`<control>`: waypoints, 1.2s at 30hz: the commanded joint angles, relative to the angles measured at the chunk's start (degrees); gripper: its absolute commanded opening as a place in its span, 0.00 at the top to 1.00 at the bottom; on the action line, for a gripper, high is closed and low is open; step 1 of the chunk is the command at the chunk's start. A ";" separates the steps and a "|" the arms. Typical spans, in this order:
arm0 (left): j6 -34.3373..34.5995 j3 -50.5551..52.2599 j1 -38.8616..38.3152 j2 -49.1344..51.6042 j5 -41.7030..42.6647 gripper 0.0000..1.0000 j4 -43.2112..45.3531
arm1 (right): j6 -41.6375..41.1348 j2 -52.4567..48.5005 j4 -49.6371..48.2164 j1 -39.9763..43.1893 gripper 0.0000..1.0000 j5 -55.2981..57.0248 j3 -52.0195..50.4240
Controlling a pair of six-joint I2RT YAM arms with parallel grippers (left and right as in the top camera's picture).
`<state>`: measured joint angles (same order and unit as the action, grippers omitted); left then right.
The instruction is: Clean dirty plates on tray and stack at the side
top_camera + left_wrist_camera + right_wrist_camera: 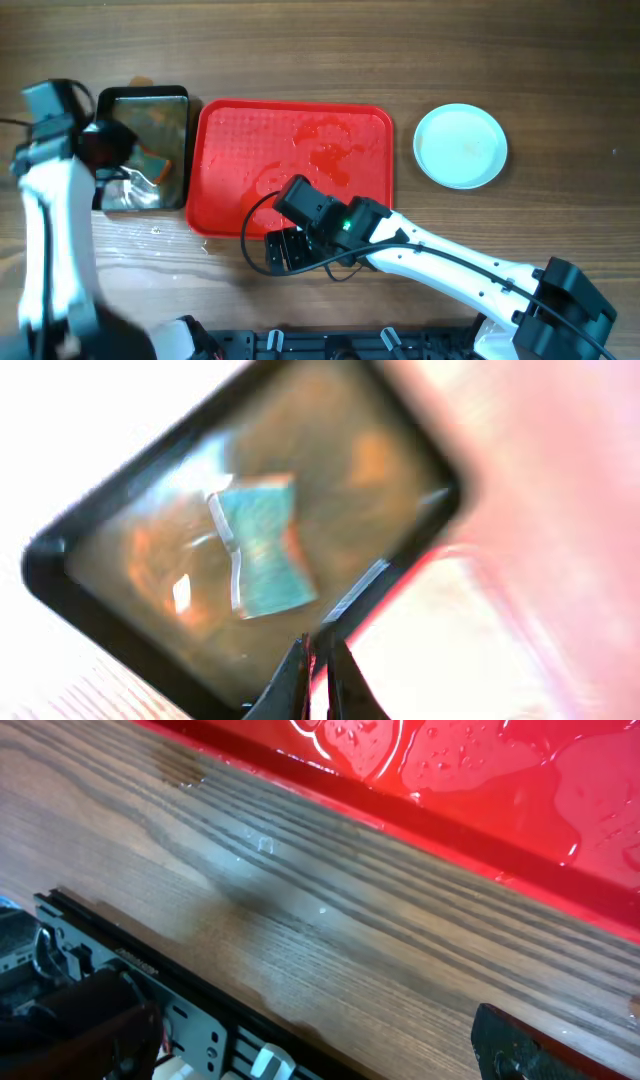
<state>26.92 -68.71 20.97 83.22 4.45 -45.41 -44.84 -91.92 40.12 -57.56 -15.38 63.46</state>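
Stack of round, pale mint-white shallow plates [460, 147] stood on the brown wooden counter [300, 50] near the right short edge of the large red rectangular plastic tray [225, 130], not touching it. From above only the top plate showed, with no clear smear, and the number beneath could not be told. The tray carried no plate, only films and beads of water. Left hand [318, 658] hung over the small black shiny metal pan [146, 92], fingers all but touching and holding nothing. A teal sponge-like pad [265, 550] lay inside the pan, whose floor looked brownish. Right hand [290, 248] sat low over the counter beside the tray's near long rim. Its wrist view showed dark finger parts at both lower corners, and it was fully open. Judged from this layout, cleaning and stacking appeared finished or nearly so, and no plate on the tray awaited wiping.
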 commanded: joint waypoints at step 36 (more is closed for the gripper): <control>0.52 -1.05 -0.33 -17.97 15.65 0.00 -9.57 | 30.34 61.29 0.66 33.90 0.01 -6.32 -18.69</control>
<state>27.33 -69.71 20.91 64.95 19.07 -55.09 -29.69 -31.81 44.95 -32.42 -4.25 49.78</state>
